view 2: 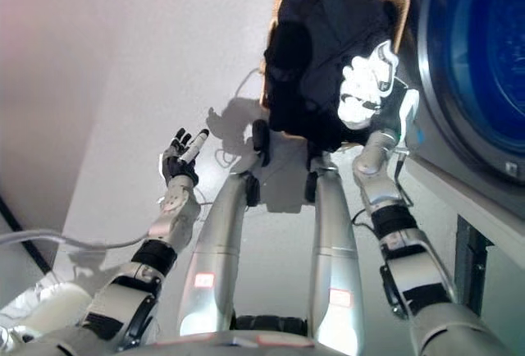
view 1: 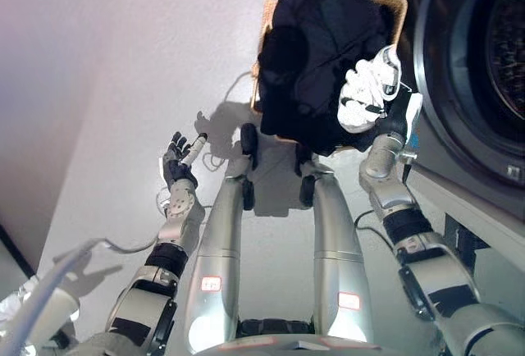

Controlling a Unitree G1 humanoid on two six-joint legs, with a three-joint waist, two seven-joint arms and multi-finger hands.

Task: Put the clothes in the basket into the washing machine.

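My right hand (view 1: 371, 93) is over the dark clothes (view 1: 316, 52), its fingers closed on a white item. The washing machine (view 1: 472, 69) stands just right of the basket (view 1: 399, 7), which holds the clothes. No writing is readable. My left hand (view 1: 179, 163) hangs over the floor (view 1: 123, 69), fingers relaxed and apart.

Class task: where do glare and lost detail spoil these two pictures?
Left eye view: the dark clothes are one black mass with no folds visible; the item in the right robot hand is blown out white. Right eye view: blue glare fills the washing machine door.
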